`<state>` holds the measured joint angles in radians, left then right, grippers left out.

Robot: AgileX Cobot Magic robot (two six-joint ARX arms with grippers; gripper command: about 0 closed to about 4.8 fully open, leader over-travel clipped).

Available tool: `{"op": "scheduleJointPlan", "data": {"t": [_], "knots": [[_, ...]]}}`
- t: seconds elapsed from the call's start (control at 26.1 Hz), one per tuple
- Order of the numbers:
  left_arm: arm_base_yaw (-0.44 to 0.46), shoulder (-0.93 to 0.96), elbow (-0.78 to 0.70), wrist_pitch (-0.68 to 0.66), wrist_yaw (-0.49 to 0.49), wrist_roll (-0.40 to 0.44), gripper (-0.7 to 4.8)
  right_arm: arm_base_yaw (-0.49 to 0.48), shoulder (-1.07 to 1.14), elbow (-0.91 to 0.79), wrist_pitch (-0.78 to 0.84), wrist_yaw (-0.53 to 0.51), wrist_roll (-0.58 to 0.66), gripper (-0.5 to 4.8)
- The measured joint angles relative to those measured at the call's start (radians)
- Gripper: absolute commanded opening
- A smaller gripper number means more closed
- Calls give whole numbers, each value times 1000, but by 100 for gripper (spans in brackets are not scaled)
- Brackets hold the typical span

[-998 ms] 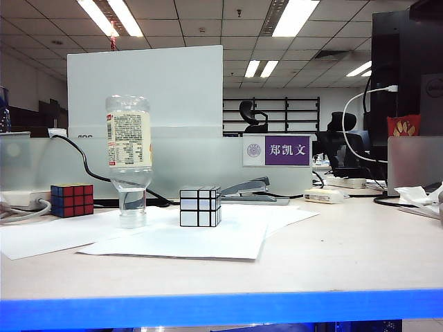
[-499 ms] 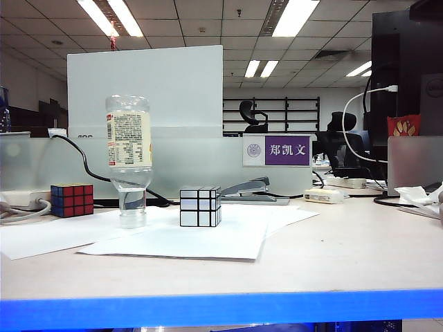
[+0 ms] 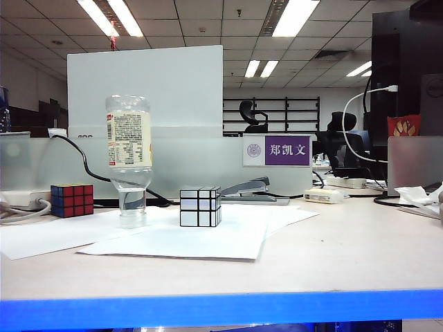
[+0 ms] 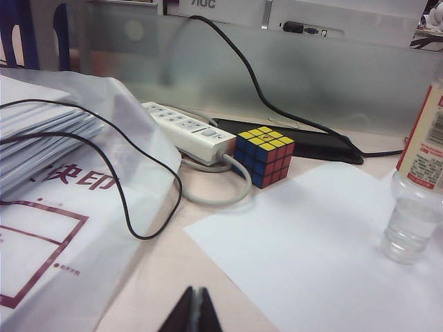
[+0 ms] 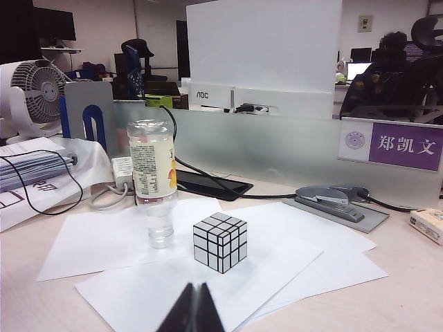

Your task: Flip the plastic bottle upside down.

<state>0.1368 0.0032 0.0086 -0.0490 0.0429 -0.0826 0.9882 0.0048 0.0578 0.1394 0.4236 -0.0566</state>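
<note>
Both grippers hang pressed together and hold nothing. Seen from its own wrist camera, the left gripper shows only as two dark fingertips meeting in a point, low over the desk, well short of the coloured puzzle cube and apart from the plastic bottle. Its counterpart, the right gripper, shows the same closed dark wedge above the near edge of the paper sheets, with the silver mirror cube beyond it and the bottle farther back. Neither gripper appears in the exterior view.

Taking the bottle as the landmark: the plastic bottle stands upside down and upright on the white paper sheets, its neck end down on the paper and its clear base uppermost. Its cream label carries fine print and a red strip on the side seen by the exterior camera, and a yellow-orange picture on the side seen by the right wrist camera.

Right of the bottle and near it, the silver mirror cube sits on the same sheets, not touching it. Left of the bottle, off the paper, rests the coloured puzzle cube. Behind that cube lies a white power strip, with a black cable trailing behind the bottle. A grey stapler lies beyond the mirror cube, farther right of the bottle.
</note>
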Motion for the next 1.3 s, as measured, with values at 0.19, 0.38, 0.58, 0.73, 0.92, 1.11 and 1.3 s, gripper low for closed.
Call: {"op": "scheduleJointPlan", "data": {"t": [0.19, 0.38, 0.58, 0.73, 0.92, 1.11, 1.3], "knots": [[0, 0, 0, 0, 0, 0, -5, -87, -2, 0, 0, -11, 0, -8], [0, 0, 0, 0, 0, 0, -5, -234, -2, 0, -5, -16, 2, -8], [0, 0, 0, 0, 0, 0, -5, -391, -2, -2, -67, -55, 46, -8], [0, 0, 0, 0, 1, 0, -5, -565, -2, -47, -67, -164, 69, -8], [0, 0, 0, -4, 1, 0, -5, -817, -2, -48, -123, -432, 109, -8], [0, 0, 0, -8, 1, 0, -5, -1010, -2, -48, -151, -546, 131, -8], [0, 0, 0, -8, 1, 0, -5, -1049, -2, -48, -155, -509, 154, -8]]}}
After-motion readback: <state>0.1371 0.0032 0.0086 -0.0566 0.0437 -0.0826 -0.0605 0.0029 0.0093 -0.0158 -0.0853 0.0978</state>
